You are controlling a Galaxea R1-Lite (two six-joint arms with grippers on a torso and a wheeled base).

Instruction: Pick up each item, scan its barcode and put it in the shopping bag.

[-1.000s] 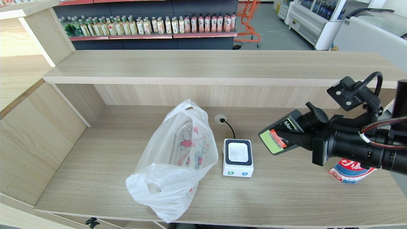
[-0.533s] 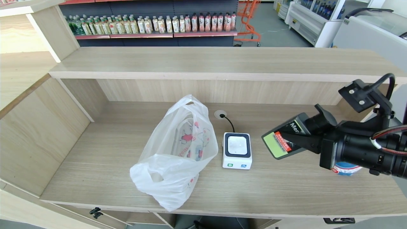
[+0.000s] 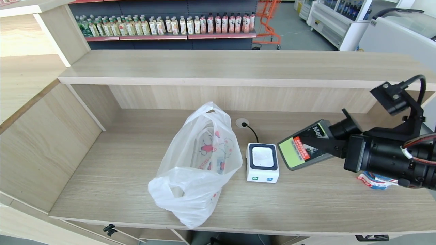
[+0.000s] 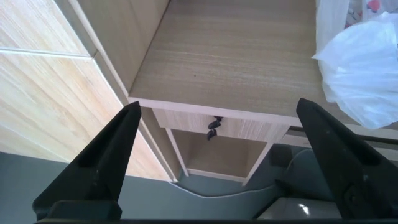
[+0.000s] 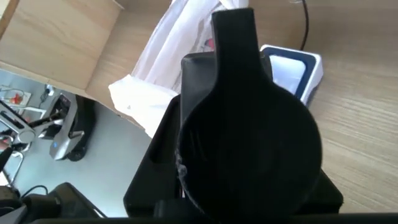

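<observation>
The right gripper (image 3: 322, 144) is clamped on a flat dark box (image 3: 301, 149) with a green and red end label, tilted in the air just right of the scanner (image 3: 262, 162), a white block with a glossy window. The left gripper (image 4: 219, 109) gapes wide, empty, over the wood-grain counter's (image 4: 236, 56) near left edge. A crinkled translucent bag (image 3: 197, 170) slumps just left of the scanner.
</observation>
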